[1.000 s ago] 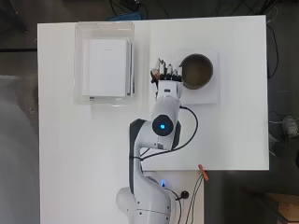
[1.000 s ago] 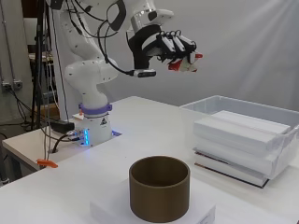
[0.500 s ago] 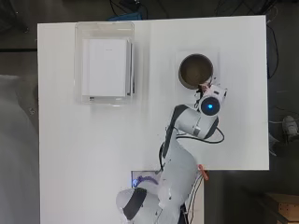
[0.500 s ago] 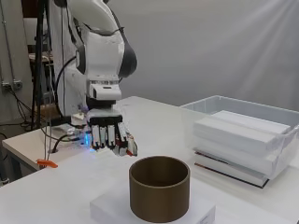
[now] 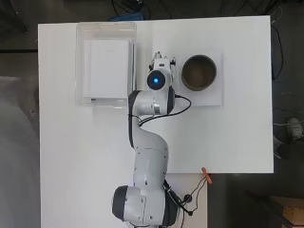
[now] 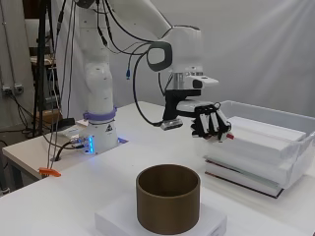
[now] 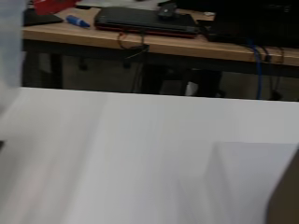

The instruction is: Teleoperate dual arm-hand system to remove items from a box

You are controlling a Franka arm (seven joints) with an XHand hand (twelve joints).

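White table (image 5: pixel 85 142), side and overhead views show hand (image 6: pixel 210 123), fingers (image 6: pixel 216 129) curled

Hand (image 6: pixel 210 124) between box (image 5: pixel 106 29) and cylinder (image 5: pixel 199 72)

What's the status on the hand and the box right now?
Hand curled, empty, hovering between box and brown cup. White items in box, untouched. Nothing in the way.

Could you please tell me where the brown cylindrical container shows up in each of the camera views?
Overhead view: brown container at upper right, on its white base.
Side view: low centre foreground.
Wrist view: only a brown sliver at the lower right edge, probably it.
Shared landmark: the clear box of white items.
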